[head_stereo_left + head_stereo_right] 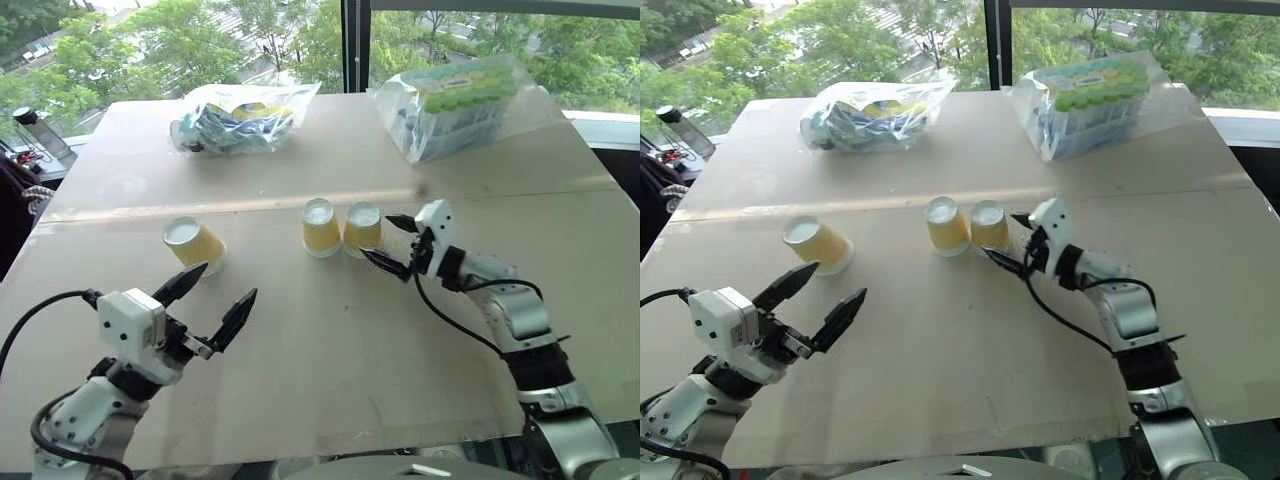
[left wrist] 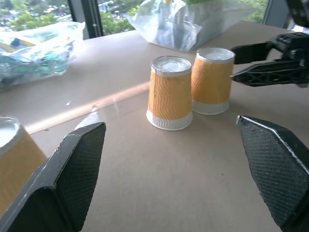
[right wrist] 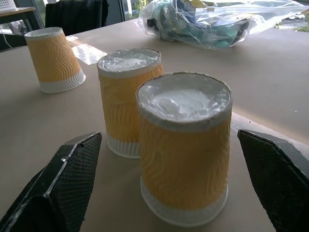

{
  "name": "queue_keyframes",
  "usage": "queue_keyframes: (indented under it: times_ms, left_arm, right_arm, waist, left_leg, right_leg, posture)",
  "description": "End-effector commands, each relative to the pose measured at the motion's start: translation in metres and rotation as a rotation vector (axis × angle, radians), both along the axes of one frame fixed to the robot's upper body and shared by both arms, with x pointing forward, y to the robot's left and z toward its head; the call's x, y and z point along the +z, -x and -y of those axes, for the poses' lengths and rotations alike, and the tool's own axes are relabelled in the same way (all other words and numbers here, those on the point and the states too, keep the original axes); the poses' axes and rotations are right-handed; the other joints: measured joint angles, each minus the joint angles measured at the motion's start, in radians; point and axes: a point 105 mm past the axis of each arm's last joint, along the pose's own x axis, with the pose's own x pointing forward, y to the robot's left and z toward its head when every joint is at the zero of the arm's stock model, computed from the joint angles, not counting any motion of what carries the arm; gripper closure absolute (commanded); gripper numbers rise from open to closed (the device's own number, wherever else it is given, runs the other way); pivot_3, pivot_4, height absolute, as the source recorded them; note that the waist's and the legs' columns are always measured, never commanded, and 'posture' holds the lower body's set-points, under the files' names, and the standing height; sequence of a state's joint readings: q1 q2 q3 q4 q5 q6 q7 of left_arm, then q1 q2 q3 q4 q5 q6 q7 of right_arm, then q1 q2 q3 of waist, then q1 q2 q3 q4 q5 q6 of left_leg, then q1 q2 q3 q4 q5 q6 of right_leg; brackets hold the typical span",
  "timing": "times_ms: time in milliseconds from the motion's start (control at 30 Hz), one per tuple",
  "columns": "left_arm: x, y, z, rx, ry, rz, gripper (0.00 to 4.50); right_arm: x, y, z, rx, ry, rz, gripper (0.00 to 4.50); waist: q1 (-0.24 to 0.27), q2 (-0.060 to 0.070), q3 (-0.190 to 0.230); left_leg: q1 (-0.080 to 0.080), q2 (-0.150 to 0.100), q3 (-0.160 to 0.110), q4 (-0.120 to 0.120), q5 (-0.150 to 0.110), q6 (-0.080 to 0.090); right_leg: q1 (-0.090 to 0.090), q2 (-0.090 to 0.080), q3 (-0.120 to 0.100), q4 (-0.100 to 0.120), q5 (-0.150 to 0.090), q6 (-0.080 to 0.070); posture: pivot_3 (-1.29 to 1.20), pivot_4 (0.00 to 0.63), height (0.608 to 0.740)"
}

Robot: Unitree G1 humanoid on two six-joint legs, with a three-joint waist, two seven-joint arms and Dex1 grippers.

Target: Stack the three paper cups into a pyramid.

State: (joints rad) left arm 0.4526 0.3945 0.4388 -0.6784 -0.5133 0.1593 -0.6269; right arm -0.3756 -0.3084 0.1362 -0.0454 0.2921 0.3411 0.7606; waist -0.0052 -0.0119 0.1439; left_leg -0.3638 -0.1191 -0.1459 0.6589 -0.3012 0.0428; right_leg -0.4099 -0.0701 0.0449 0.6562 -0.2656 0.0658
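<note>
Three yellow paper cups [image 1: 321, 228] upside down: two apparently touching, third apart, unstacked.

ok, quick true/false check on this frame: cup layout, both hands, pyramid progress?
1. Two yellow ribbed paper cups stand upside down side by side. True.
2. The third yellow paper cup sits on top of them. False: it stands apart on the beige table, near the left hand.
3. The right hand is open beside the pair. True.
4. The left hand grips a cup. False: open, holding nothing.
5. Two clear plastic bags lie at the far side. True.
</note>
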Motion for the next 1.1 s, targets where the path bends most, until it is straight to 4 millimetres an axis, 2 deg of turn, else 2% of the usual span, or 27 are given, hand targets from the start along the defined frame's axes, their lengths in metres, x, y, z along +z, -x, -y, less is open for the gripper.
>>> queue_keyframes:
  times_ms: [33, 100, 200, 300, 467, 700, 900, 1100]
  left_arm:
    - [0.007, -0.01, -0.007, 0.135, -0.008, 0.1, 0.0]
    - [0.001, -0.018, -0.018, 0.263, -0.004, 0.121, 0.0]
    - [-0.013, -0.036, -0.038, 0.471, 0.004, 0.123, 0.0]
    - [-0.019, -0.049, -0.046, 0.556, 0.025, 0.128, 0.0]
    - [-0.028, -0.075, -0.044, 0.563, 0.038, 0.112, 0.0]
    - [-0.027, -0.101, -0.055, 0.596, 0.031, 0.131, 0.0]
    - [-0.031, -0.114, -0.053, 0.571, 0.044, 0.122, 0.0]
    - [-0.032, -0.118, -0.054, 0.577, 0.064, 0.128, 0.0]
  right_arm:
    - [0.013, 0.017, 0.012, 0.062, 0.02, 0.055, 0.02]
    - [0.01, 0.037, 0.023, 0.159, 0.045, 0.038, 0.02]
    - [0.031, 0.072, 0.041, 0.317, -0.045, 0.055, 0.02]
    - [0.047, 0.084, 0.046, 0.346, -0.088, 0.121, 0.02]
    - [0.067, 0.088, 0.047, 0.307, -0.169, 0.177, 0.02]
    - [0.075, 0.091, 0.045, 0.297, -0.175, 0.221, 0.02]
    - [0.08, 0.093, 0.04, 0.299, -0.194, 0.242, 0.02]
    - [0.081, 0.094, 0.04, 0.29, -0.2, 0.247, 0.02]
  waist:
    - [0.001, 0.0, 0.0]
    - [0.003, 0.0, 0.0]
    - [0.018, -0.001, 0.0]
    - [0.018, -0.004, 0.0]
    - [0.022, -0.006, -0.001]
    - [0.022, -0.006, -0.001]
    - [0.02, -0.006, -0.001]
    - [0.021, -0.007, -0.001]
  left_leg:
    - [0.0, 0.0, 0.0, 0.0, 0.0, 0.0]
    - [0.0, 0.0, 0.0, 0.0, 0.0, 0.0]
    - [0.0, 0.0, 0.0, 0.0, 0.0, 0.0]
    - [0.0, 0.0, 0.0, 0.0, 0.0, 0.0]
    - [0.0, 0.0, -0.001, 0.002, 0.0, 0.0]
    - [0.0, 0.0, -0.001, 0.004, 0.0, 0.0]
    - [0.0, 0.0, -0.001, 0.005, 0.0, 0.0]
    - [-0.001, 0.0, -0.001, 0.006, 0.0, 0.0]
  right_leg:
    - [0.0, 0.0, 0.0, 0.001, 0.0, 0.0]
    - [0.001, 0.0, 0.0, 0.0, 0.0, 0.0]
    - [0.002, -0.001, 0.0, -0.001, 0.0, 0.0]
    - [0.002, 0.0, 0.0, -0.001, 0.0, 0.0]
    - [0.002, 0.0, -0.001, 0.001, 0.0, 0.0]
    - [0.002, 0.0, -0.001, 0.001, 0.0, 0.0]
    - [0.001, 0.0, -0.001, 0.002, 0.0, 0.0]
    - [0.001, 0.0, -0.001, 0.003, 0.0, 0.0]
  posture:
    - [0.0, 0.15, 0.74]
    - [0.0, 0.15, 0.74]
    - [0.0, 0.15, 0.74]
    - [0.0, 0.15, 0.74]
    - [0.0, 0.15, 0.74]
    - [0.0, 0.15, 0.74]
    - [0.0, 0.15, 0.74]
    - [0.0, 0.15, 0.74]
